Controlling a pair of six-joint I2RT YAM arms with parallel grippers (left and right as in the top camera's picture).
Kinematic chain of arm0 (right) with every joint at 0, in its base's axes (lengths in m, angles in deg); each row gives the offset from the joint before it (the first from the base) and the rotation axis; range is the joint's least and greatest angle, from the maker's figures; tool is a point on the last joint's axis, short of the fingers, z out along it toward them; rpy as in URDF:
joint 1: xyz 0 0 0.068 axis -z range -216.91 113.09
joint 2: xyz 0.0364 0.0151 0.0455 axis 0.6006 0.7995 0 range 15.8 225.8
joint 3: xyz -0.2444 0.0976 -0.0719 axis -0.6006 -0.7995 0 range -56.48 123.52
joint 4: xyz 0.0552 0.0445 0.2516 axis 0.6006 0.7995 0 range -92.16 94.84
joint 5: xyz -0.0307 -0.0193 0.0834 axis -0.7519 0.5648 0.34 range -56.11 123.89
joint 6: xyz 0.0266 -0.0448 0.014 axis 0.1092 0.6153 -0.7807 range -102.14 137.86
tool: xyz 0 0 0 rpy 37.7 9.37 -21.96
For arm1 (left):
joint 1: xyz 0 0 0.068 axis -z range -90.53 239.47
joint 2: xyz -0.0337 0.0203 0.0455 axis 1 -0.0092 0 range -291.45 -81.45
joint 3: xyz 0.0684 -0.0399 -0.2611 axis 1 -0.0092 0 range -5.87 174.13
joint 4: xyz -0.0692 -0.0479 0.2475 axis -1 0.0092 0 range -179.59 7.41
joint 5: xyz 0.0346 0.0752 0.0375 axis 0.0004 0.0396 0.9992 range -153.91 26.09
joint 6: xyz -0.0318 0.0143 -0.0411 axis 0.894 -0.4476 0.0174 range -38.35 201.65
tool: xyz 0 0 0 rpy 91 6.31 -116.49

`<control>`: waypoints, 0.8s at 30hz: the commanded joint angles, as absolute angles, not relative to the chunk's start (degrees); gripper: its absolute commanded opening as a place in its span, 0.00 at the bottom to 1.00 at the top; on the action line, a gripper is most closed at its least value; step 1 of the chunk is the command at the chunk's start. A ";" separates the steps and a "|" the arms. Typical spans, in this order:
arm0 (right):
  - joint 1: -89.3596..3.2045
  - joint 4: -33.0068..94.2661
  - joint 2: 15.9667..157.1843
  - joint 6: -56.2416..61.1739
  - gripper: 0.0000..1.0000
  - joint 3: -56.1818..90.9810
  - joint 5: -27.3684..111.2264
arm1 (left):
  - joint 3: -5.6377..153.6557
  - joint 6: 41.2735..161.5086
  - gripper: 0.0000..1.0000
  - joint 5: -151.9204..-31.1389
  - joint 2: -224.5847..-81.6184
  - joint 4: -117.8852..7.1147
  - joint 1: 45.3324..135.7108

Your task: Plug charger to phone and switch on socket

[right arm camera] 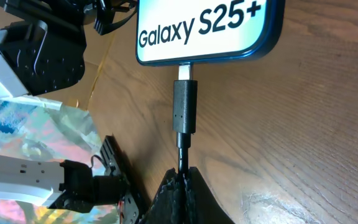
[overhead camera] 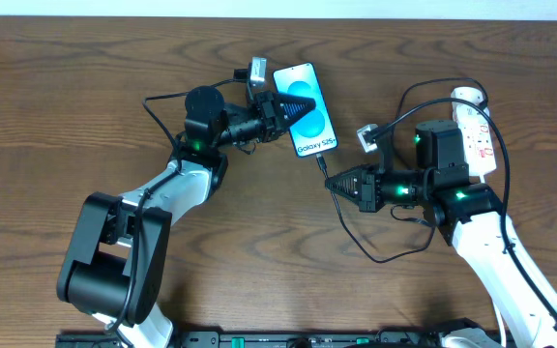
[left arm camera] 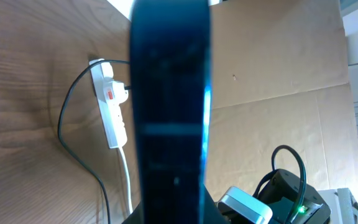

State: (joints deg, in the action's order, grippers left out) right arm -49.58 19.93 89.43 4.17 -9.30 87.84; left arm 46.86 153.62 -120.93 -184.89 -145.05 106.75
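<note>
Where right gripper (right arm camera: 182,180) fingers close tight on thin black charger cable (right arm camera: 183,149), just behind black connector (right arm camera: 184,106): silver tip at bottom port of slim blue-screened smartphone (right arm camera: 210,25), metal showing, seemingly not fully seated. Left gripper (overhead camera: 283,106) clamps smartphone's side, near far edge of wooden desk (overhead camera: 66,97), mid-width. White elongated power strip (overhead camera: 479,135): far-right corner, well apart from both grippers. Step: insertion. Next: straight push along port axis, then release, reach for switch.
</note>
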 commanded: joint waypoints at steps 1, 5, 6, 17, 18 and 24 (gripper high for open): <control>-49.71 19.95 88.40 3.54 0.01 -9.25 87.80 | 48.37 152.57 0.07 -120.86 -184.11 -145.80 106.51; -49.71 19.84 88.40 3.54 0.01 -9.25 87.73 | 48.37 152.59 0.07 -120.88 -184.11 -145.80 106.53; -49.71 19.73 88.40 3.49 0.01 -9.25 87.27 | 48.37 152.59 0.07 -120.91 -184.11 -145.80 106.53; -49.73 18.53 88.40 1.55 0.01 -9.25 85.09 | 48.37 152.59 0.07 -121.32 -184.11 -145.80 106.53; -49.78 18.40 88.40 1.57 0.01 -9.25 85.30 | 48.37 152.59 0.08 -121.36 -184.11 -145.77 106.53; -49.78 20.19 88.40 1.61 0.01 -9.25 88.69 | 48.37 152.57 0.08 -119.48 -184.11 -145.80 106.51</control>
